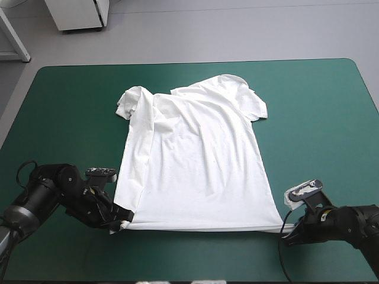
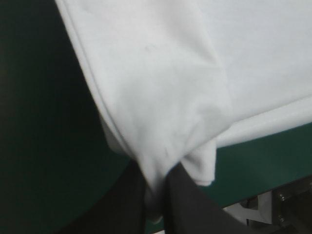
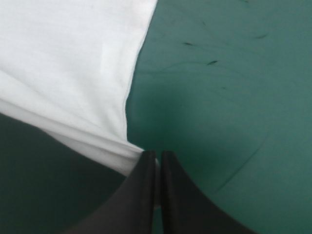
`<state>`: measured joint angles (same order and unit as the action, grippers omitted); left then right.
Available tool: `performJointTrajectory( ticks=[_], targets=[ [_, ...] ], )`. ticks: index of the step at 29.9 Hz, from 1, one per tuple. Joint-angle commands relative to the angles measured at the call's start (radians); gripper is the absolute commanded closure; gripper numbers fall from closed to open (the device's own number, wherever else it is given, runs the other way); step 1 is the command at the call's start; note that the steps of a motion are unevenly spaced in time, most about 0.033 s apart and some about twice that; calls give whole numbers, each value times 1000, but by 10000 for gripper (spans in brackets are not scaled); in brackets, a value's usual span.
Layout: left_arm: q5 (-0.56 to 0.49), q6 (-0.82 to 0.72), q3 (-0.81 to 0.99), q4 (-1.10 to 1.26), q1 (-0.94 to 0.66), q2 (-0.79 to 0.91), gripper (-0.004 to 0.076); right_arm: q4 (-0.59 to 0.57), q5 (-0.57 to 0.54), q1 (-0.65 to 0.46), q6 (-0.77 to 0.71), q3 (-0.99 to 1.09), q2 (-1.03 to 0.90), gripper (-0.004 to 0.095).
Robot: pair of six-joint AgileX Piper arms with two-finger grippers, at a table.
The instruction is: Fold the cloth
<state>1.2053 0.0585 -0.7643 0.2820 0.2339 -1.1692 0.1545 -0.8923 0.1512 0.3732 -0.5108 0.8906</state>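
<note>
T-shirt (image 1: 198,160): white, short-sleeved, spread nearly flat in the middle of the desk, with the collar end toward the far edge and the hem toward the near edge.
Desk (image 1: 320,124): its teal-green cover shows on every side of the T-shirt.
Sleeve on the left arm's side (image 1: 131,102): bunched and turned in on itself at the far corner of the garment. Below it, a long strip of that side is folded over onto the body.
Sleeve on the right arm's side (image 1: 256,105): lies flat, pointing outward.
Hem: runs almost straight along the near edge of the desk, stretched between the two end effectors.
Left end effector (image 1: 121,225): low over the desk at the hem corner on its own side. In its wrist view the black fingers (image 2: 195,209) are all but pressed together, pinching a gathered tuck of the T-shirt. The cloth fans out ahead of them in soft folds.
Right end effector (image 1: 285,228): low at the opposite hem corner. Its fingers (image 3: 141,195) are nearly closed, with a thin sliver of white between them — the corner is drawn to a point at their tips, and the cloth rises slightly off the cover there, with shadow beneath it.
Spacing: the two end effectors are well apart, with the full width of the hem between them.
</note>
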Motion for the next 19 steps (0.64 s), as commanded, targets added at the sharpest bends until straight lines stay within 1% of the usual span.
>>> performJointTrajectory(
  ticks=[1,3,5,7,8,10,12,13,17,19],
  targets=[
    [72,14,-20,-60,-4,30,699,-69,-26,-1,-51,-64,-11,908],
    [75,17,-23,-60,-4,35,631,-37,-42,2,-51,-96,-11,842],
    [82,17,-23,-56,-4,42,542,-4,-62,2,-49,-129,-11,763],
    [82,17,-23,-54,-4,52,451,29,-104,2,-39,-163,-11,627],
    [84,17,-23,-48,-4,59,410,36,-125,2,-39,-178,-11,576],
    [83,15,-23,-31,-4,78,357,52,-182,2,-43,-205,-11,466],
    [83,11,-26,3,-4,103,333,61,-228,2,-59,-227,-11,408],
    [83,8,-33,26,-4,120,331,69,-253,2,-59,-242,-11,397],
    [83,2,-100,107,-4,190,331,80,-309,2,-63,-315,-13,393],
    [83,2,-138,136,-4,220,331,63,-329,2,-71,-358,-13,393]
  ],
)
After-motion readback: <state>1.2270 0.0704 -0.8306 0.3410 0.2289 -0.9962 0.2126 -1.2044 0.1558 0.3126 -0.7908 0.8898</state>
